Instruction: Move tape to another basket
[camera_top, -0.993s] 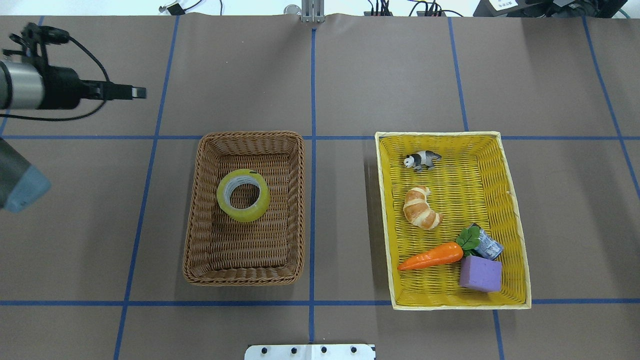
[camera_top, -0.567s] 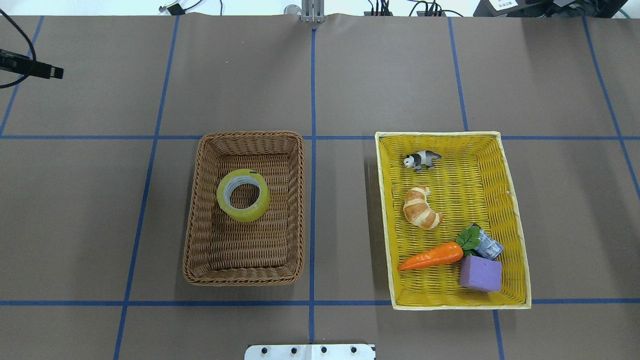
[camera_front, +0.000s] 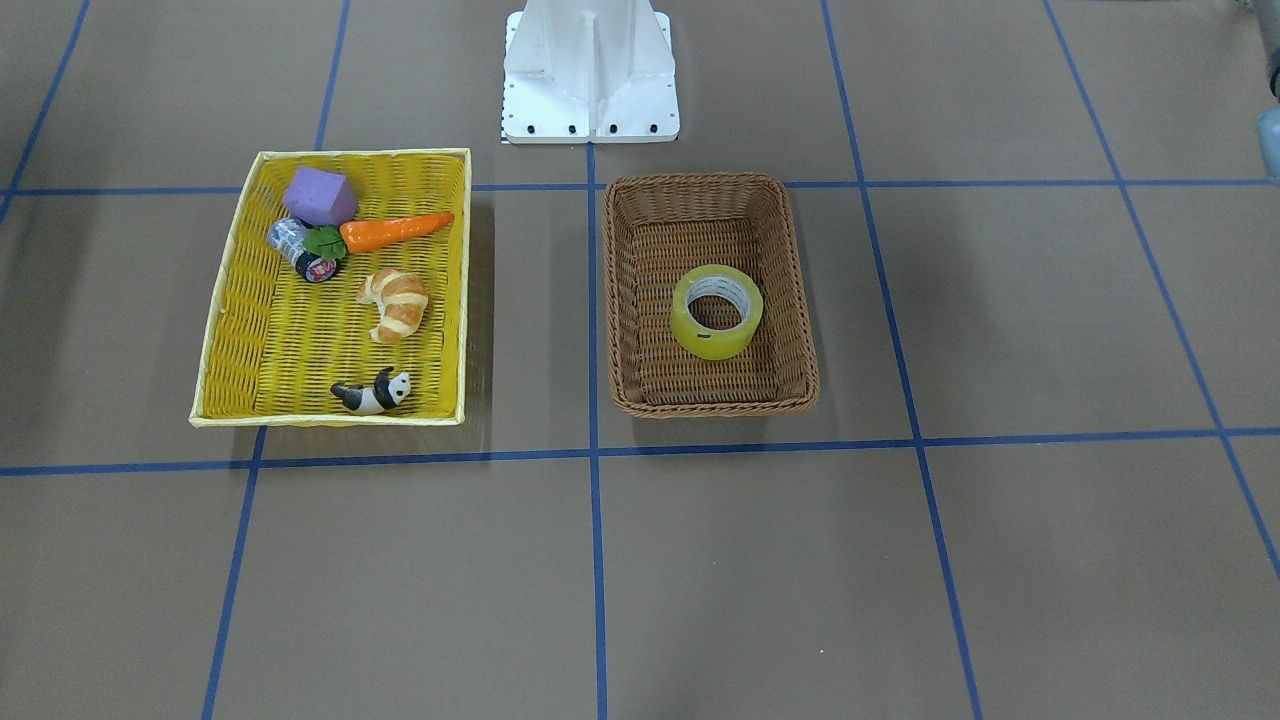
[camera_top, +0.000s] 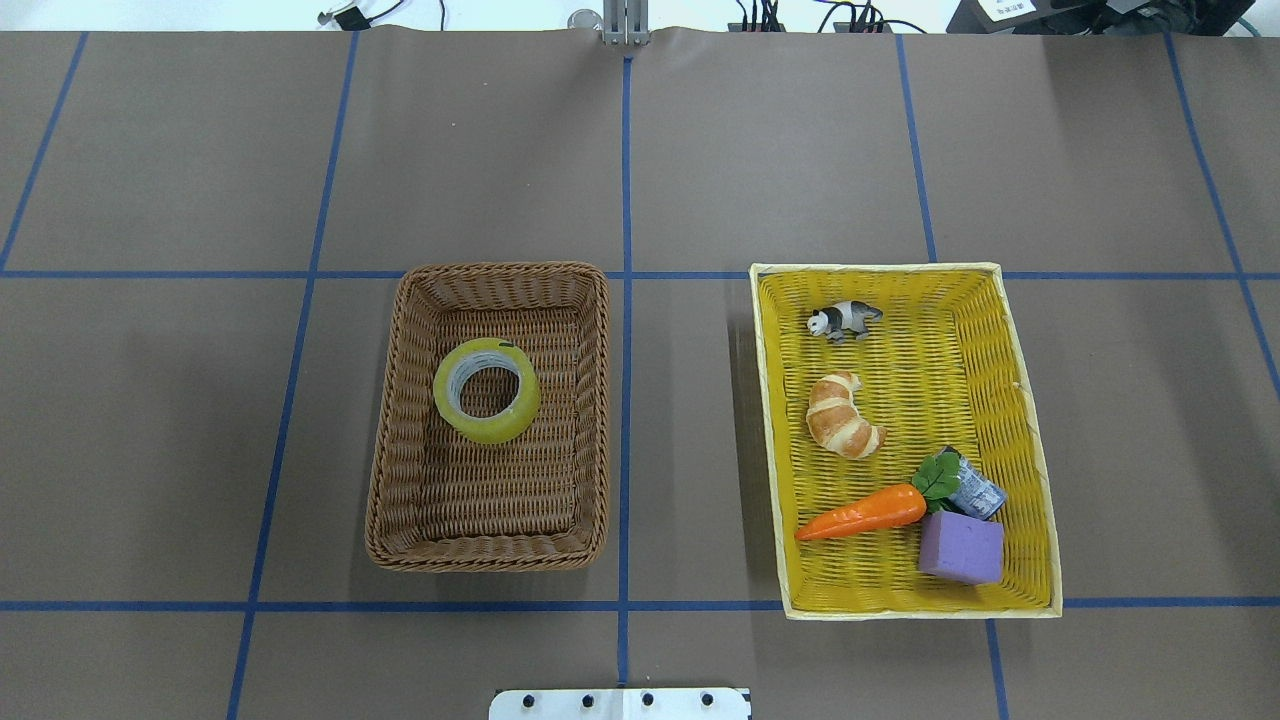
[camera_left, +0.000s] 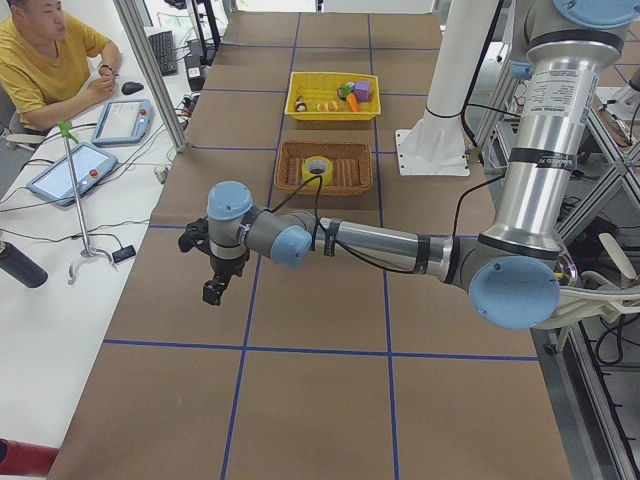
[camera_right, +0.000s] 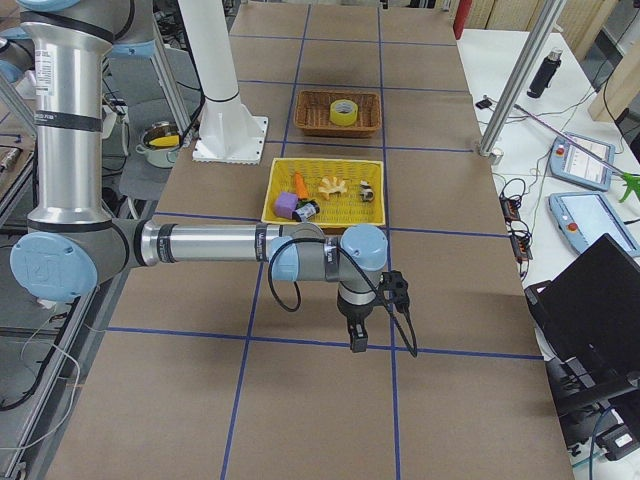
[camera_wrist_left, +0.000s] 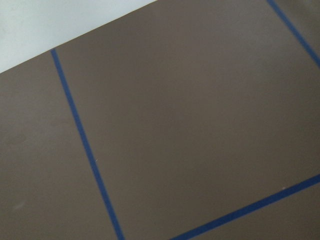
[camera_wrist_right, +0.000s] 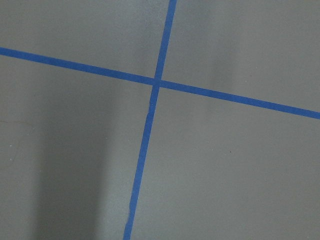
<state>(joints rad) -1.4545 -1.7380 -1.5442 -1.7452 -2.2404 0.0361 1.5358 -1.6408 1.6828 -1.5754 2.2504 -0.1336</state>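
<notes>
Yellow basket (camera_top: 985, 330) with carrot (camera_top: 860, 515), croissant (camera_top: 843, 415), panda (camera_top: 845, 319), purple block (camera_top: 960, 548), blue-and-white can (camera_top: 978, 494).

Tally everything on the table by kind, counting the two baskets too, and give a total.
Baskets: 2 (dark brown wicker basket, bright yellow woven basket)
Tape rolls: 1 (translucent yellow tape roll)
Toy foods: 2 (striped tan croissant, orange carrot)
Cans: 1 (blue-and-white can)
Toy animals: 1 (black-and-white panda)
Blocks: 1 (purple block)
Total: 8
</notes>
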